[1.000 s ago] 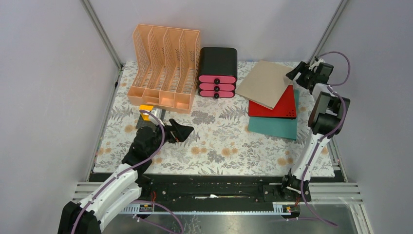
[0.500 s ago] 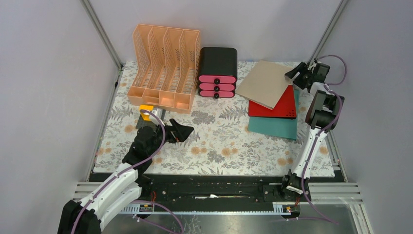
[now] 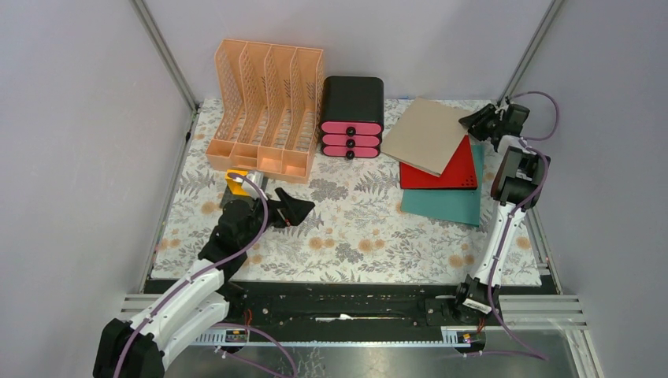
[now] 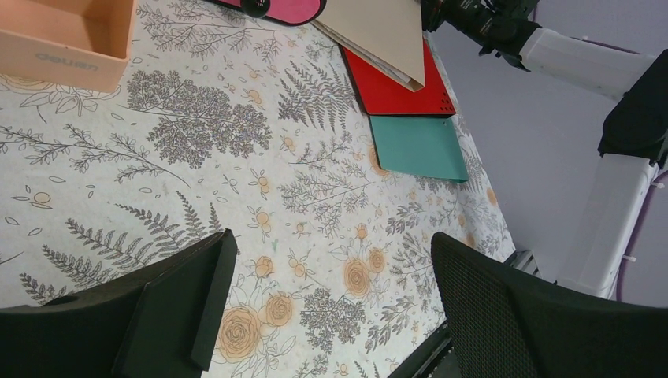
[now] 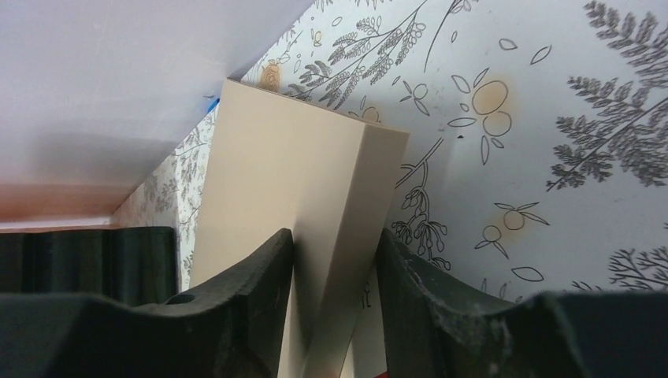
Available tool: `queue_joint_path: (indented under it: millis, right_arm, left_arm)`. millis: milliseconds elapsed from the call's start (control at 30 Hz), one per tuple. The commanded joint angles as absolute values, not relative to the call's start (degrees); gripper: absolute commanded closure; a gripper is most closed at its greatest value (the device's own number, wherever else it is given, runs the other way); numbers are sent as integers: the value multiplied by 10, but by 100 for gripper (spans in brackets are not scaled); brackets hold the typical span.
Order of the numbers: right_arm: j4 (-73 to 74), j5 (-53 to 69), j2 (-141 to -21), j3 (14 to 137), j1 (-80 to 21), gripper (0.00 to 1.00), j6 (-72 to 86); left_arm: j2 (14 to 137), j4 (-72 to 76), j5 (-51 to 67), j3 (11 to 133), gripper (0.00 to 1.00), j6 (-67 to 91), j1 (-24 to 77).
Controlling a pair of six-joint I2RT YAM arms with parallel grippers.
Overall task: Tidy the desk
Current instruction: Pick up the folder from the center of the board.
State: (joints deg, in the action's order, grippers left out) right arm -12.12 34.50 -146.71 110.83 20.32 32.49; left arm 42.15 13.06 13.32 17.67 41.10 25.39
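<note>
Right arm has shifted slightly left and down toward the folder stack since a second ago. The right end effector has come down from wide to pinching the far corner of the tan folder. In the wrist view its fingers sit on both sides of that corner, pads against it. Left arm has barely shifted.

Left end effector is spread wide with nothing between the jaws. It hangs over bare cloth just in front of the orange file rack. A small yellow object sits beside the rack's front edge, partly hidden by the left arm. Can't tell what it is.

Tabletop with the fern-and-flower cloth fills the middle of the cell, metal frame around it, both arm bases at its near edge.

Layout on it:
- Rack is at back left.
- Black drawer box with pink fronts is right beside the rack, at back centre.
- Folder stack is on the right. Tan folder is on top, skewed, overlapping the red folder. Red lies on the teal folder, which sticks out toward the near side.

Left wrist view shows the same stack order: tan, red, teal.
</note>
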Motion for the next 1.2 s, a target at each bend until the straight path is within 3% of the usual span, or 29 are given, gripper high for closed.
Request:
queue_joint_path:
  millis: [0, 67, 200, 467, 633, 767, 833, 933, 1167]
  right_arm:
    - [-177, 385, -1475, 1135, 206, 53, 368]
    - [-188, 388, -1474, 1134, 207, 52, 371]
    - [-188, 386, -1478, 1144, 207, 37, 372]
    - [-184, 385, -1504, 1176, 207, 38, 378]
    - [-195, 402, -1513, 1186, 207, 53, 395]
    - [-217, 419, -1502, 1169, 209, 84, 404]
    - [-237, 422, -1476, 1140, 209, 95, 400]
    - [-271, 423, -1423, 1082, 209, 100, 386]
    - [-294, 407, -1282, 959, 210, 100, 353]
  left_arm:
    - [424, 156, 144, 202, 1, 426, 254]
    - [424, 155, 146, 202, 1, 429, 254]
    - [421, 155, 149, 201, 1, 434, 254]
    - [411, 141, 150, 202, 1, 442, 254]
    - [417, 143, 152, 206, 1, 449, 254]
    - [422, 150, 162, 207, 1, 451, 254]
    - [425, 165, 174, 204, 1, 451, 255]
    - [430, 197, 199, 196, 1, 454, 255]
    - [442, 238, 224, 198, 1, 443, 277]
